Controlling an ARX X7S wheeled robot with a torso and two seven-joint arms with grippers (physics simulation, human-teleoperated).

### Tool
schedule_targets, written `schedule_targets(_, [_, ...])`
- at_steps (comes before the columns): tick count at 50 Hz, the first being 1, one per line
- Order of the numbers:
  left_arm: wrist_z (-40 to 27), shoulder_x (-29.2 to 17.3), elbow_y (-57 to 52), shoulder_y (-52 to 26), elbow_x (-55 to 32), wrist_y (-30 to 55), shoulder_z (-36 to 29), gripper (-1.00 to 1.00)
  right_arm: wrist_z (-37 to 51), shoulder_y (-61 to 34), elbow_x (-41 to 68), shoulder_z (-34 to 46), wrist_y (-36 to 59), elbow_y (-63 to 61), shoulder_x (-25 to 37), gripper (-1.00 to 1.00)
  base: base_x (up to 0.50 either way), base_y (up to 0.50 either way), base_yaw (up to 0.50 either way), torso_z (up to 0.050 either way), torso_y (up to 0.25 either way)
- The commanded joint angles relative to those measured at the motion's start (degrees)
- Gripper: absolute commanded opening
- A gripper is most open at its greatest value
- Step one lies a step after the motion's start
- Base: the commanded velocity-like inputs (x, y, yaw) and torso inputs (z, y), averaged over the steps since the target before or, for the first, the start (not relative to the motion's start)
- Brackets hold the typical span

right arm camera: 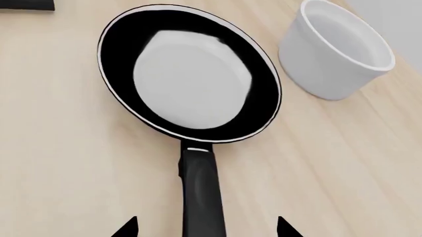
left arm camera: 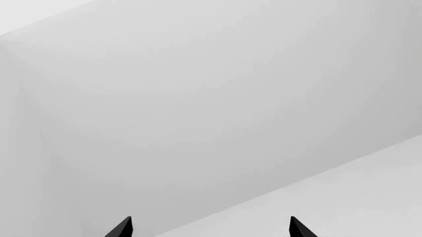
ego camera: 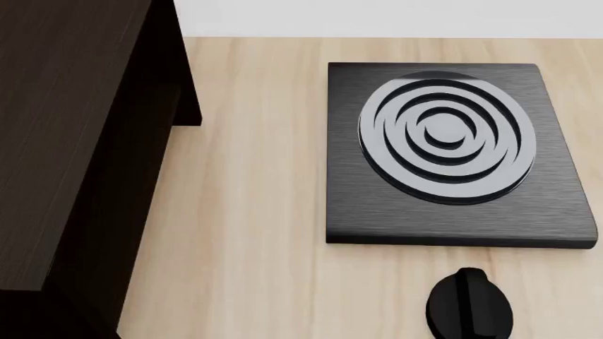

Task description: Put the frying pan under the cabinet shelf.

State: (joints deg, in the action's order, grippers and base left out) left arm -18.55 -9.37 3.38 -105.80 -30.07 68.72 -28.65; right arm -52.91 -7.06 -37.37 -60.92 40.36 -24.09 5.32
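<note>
From my head camera the biggest thing I see is the cabinet shelf (ego camera: pixel 66 141), a near-black wooden block filling the left side of the view, its flat top running from the far edge toward me and its side panel dropping to the table (ego camera: pixel 254 212), a pale wood surface that spreads to the right. On the right half of the table, well apart from the cabinet, lies the burner plate (ego camera: pixel 556 205), a black square with grey concentric rings, and just near of it sits a small black knob (ego camera: pixel 469 305). The frying pan (right arm camera: pixel 191 79) shows only in my right wrist camera: it rests flat on the same pale wood, glossy and pale inside, thin light rim, its long black handle (right arm camera: pixel 201 192) pointing back toward the camera. A white pot (right arm camera: pixel 336 54) stands just beside the pan's rim, not touching. My right gripper (right arm camera: pixel 207 228) hovers with the handle between its two spread fingertips, released and grasping nothing. My left gripper (left arm camera: pixel 211 227) faces plain white surfaces, its tips likewise spread wide and empty.
</note>
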Motion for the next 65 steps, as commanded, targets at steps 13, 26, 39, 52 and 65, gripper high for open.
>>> schedule_targets(13, [-0.2, 0.3, 0.7, -0.4, -0.4, -0.7, -0.9, 1.0, 3.9, -1.0, 0.5, 3.7, -0.6, 6.0, 1.6, 1.0, 0.0, 0.0, 0.0, 0.0, 0.0])
schedule_targets(26, [-0.6, 0.1, 0.3, -0.4, -0.9, -0.1, -1.0, 1.0, 2.3, -2.7, -2.8, 6.3, 5.2, 2.7, 2.5, 1.0, 0.0, 0.0, 0.0, 0.0, 0.0])
schedule_targets(39, [-1.2, 0.1, -0.2, -1.4, -1.5, 1.1, -0.6, 1.0, 3.5, -3.2, -2.1, 6.0, 5.3, 5.3, 3.7, 1.0, 0.0, 0.0, 0.0, 0.0, 0.0])
schedule_targets(52, [-1.6, 0.4, -0.4, -1.9, -2.0, 1.1, -0.8, 1.0, 4.1, -3.3, -1.7, 6.4, 5.1, 6.9, 4.3, 1.0, 0.0, 0.0, 0.0, 0.0, 0.0])
schedule_targets(65, [-1.8, 0.1, -0.9, -2.4, -2.6, 1.3, -0.6, 1.0, 6.9, -3.6, -0.1, 6.0, 2.9, 11.9, 4.5, 1.0, 0.0, 0.0, 0.0, 0.0, 0.0])
